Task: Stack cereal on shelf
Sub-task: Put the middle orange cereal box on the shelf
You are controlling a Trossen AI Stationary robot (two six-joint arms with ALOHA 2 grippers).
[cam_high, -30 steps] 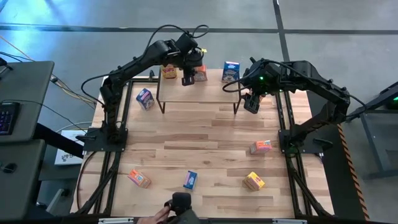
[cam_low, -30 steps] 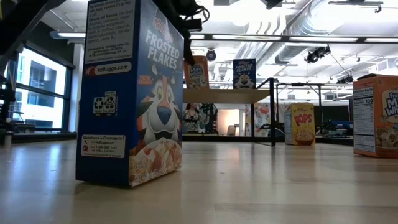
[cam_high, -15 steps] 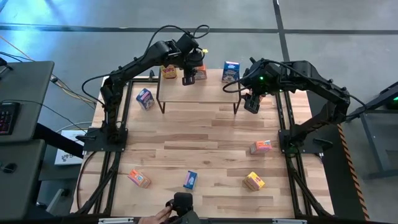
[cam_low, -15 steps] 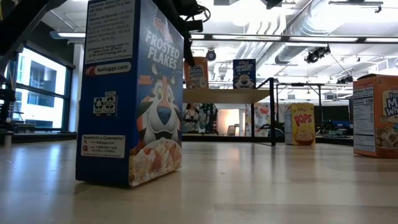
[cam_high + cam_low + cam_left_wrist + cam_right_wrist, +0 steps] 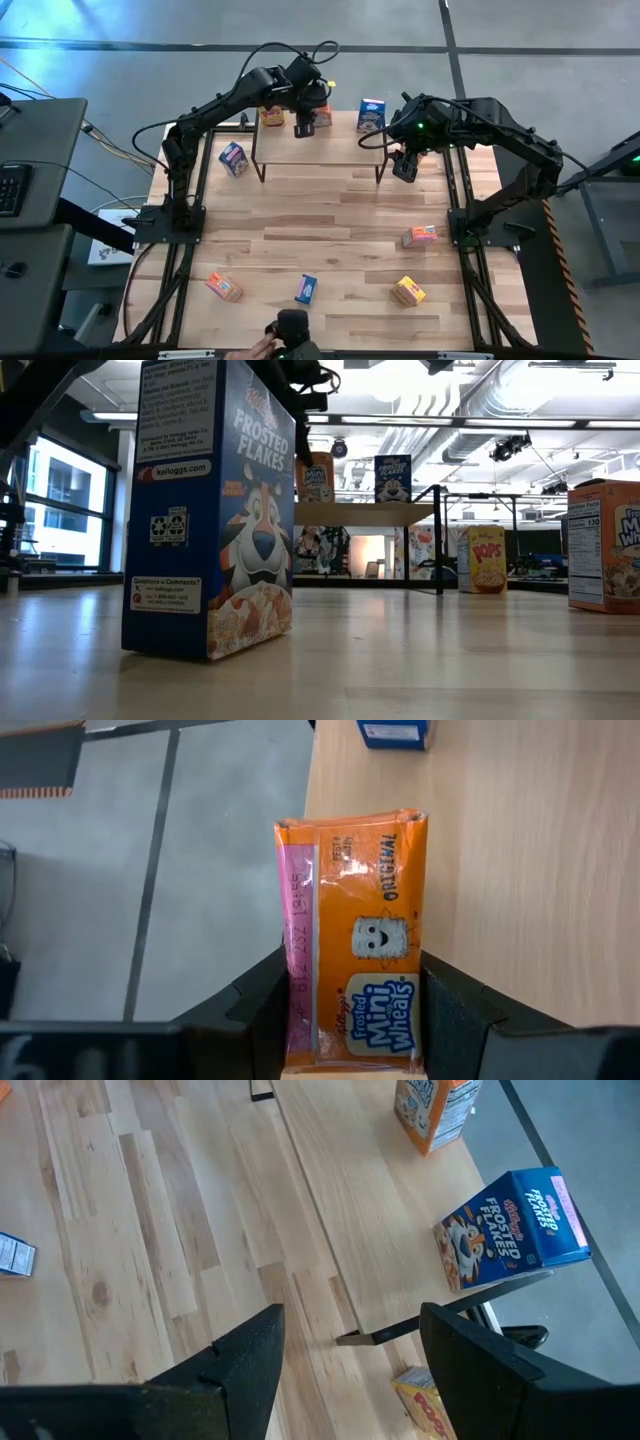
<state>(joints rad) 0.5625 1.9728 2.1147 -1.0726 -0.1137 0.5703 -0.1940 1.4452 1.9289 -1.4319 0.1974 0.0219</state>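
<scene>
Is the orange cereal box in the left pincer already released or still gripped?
Gripped: the left pincer has both fingers pressed on the orange box over the shelf.

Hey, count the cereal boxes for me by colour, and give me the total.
yellow boxes: 3
orange boxes: 3
blue boxes: 3
Total: 9
</scene>
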